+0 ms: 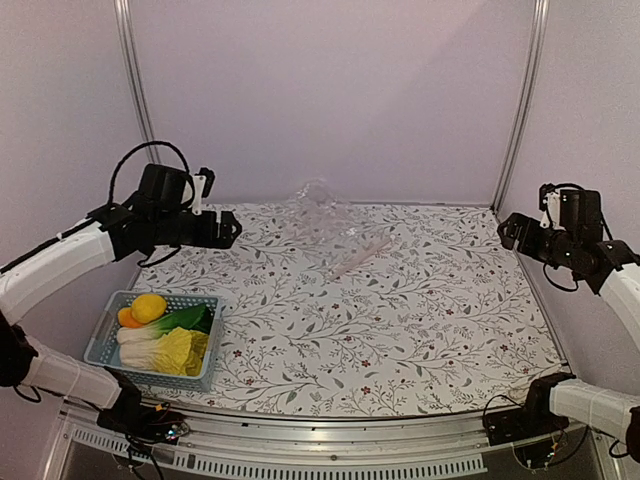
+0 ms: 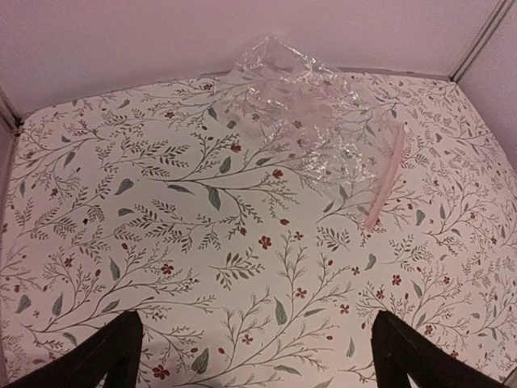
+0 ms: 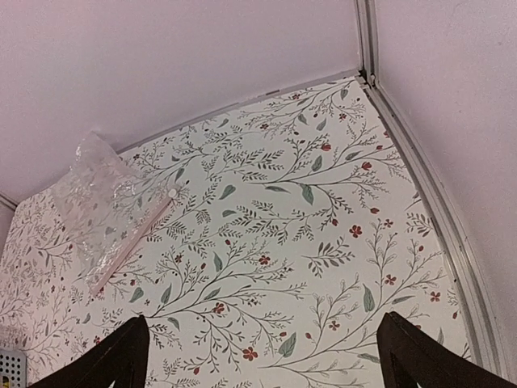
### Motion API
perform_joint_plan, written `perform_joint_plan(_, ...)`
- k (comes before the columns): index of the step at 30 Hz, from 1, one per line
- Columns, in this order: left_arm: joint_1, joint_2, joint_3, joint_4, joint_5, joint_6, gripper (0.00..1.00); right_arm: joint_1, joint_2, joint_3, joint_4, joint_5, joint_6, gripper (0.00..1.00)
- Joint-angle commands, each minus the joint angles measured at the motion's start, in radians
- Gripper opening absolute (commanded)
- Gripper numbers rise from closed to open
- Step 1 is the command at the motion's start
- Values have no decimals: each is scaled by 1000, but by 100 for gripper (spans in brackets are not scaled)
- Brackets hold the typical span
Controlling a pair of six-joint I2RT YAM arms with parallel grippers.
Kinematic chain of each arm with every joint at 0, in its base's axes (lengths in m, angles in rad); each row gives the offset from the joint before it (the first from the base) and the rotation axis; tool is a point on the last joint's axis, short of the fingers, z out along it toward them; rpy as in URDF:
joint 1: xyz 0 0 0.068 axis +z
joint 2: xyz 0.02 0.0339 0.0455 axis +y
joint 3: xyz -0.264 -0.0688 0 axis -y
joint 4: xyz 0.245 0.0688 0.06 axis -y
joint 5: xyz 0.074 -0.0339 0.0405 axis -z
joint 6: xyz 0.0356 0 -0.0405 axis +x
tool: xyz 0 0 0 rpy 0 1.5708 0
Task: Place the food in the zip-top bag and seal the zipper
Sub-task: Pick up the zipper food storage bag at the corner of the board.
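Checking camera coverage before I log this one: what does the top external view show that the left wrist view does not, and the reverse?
Only the top external view: the blue basket holding the yellow fruit, orange fruit, bok choy and napa cabbage, plus the left gripper and right gripper, both open. Only the left wrist view: its own fingers at the bottom corners, and the crinkles of the zip-top bag up close. Both: that bag lying on the floral table, with its zipper along one edge.

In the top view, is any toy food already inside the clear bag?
No, the clear bag lies empty at the far side, and the toy food all sits in the blue basket.
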Motion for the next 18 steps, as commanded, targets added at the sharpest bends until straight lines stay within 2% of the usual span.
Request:
perform_joint_plan(1,-96,161,85,80,2,-51,100,17,24,16,-28,-92,22,99)
perform_joint_plan(6,-142,385,196,131,82,-132,98,58,40,2,-17,-94,32,99)
perform_joint_plan(14,-219,658,333,192,94,-175,94,73,51,-5,-20,-115,32,99)
perform_joint_plan(16,-235,710,353,207,94,-170,92,73,49,-11,-17,-115,32,99)
perform_joint_plan(18,-249,762,375,210,94,-159,85,73,43,-18,-14,-118,33,99)
